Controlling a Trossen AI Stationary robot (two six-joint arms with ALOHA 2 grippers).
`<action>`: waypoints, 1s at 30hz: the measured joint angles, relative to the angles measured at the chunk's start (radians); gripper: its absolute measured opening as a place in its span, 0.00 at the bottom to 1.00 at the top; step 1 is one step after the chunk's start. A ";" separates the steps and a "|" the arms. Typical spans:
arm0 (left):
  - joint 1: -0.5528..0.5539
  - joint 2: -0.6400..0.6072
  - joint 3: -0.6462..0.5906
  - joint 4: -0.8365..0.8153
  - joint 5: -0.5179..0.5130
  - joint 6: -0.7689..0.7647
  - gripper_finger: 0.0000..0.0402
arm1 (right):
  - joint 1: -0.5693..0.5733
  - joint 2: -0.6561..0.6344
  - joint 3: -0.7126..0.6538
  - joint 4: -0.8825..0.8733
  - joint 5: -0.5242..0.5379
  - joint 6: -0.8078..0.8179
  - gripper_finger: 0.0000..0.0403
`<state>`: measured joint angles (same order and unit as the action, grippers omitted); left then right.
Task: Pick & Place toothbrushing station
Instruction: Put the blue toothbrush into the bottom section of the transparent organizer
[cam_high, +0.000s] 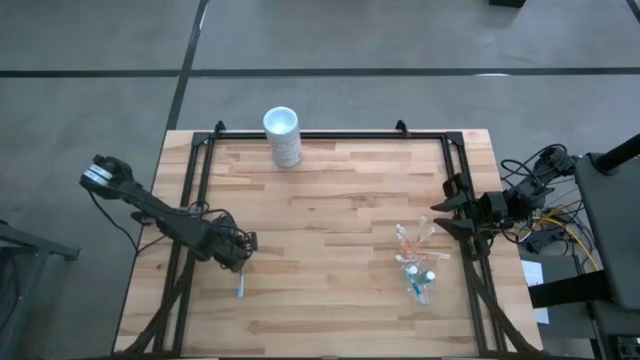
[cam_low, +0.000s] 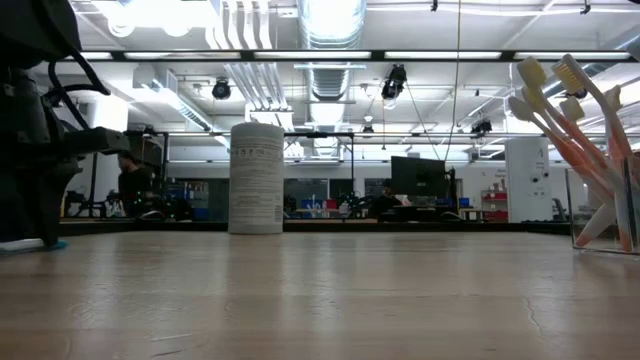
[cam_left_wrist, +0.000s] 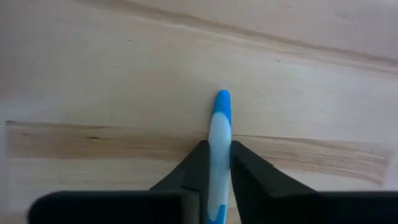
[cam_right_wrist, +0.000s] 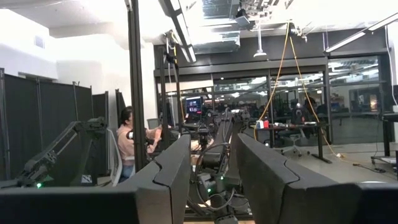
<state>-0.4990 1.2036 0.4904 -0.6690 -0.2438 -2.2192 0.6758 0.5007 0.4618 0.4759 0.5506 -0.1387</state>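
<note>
Left claw (cam_left_wrist: 219, 163) pinched on the blue-and-white toothbrush (cam_left_wrist: 219, 134) lying on the bench (cam_high: 330, 190), well apart from the clear cup (cam_high: 420, 285); light, stiff, likely slippery, best gripped mid-handle.

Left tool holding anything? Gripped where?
Left tool pinches the blue-and-white toothbrush on its white shaft, blue end poking out ahead. Right tool open, empty.

A grey concrete floor (cam_high: 330, 40) crossed by dark seams surrounds the pale wood-plank counter (cam_high: 330, 200). Beyond its far edge, ceiling strip lights (cam_low: 330, 55) and ducts (cam_low: 330, 20) run over distant desks with monitors (cam_low: 415, 175). Dark partition panels (cam_right_wrist: 31, 124) stand beside a seated person (cam_right_wrist: 127, 146).
</note>
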 joint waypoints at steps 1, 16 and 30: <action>0.000 0.000 -0.002 0.008 -0.005 0.000 0.12 | 0.000 0.000 0.000 0.000 0.000 0.000 0.30; 0.000 0.000 -0.005 0.034 -0.071 0.014 0.00 | 0.000 0.000 0.000 -0.002 0.000 0.000 0.33; 0.000 -0.003 -0.005 0.059 -0.067 0.013 0.09 | 0.000 0.000 0.000 -0.006 0.000 0.000 0.29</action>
<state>-0.4988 1.2002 0.4854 -0.6099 -0.3106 -2.2061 0.6761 0.5011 0.4618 0.4698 0.5507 -0.1387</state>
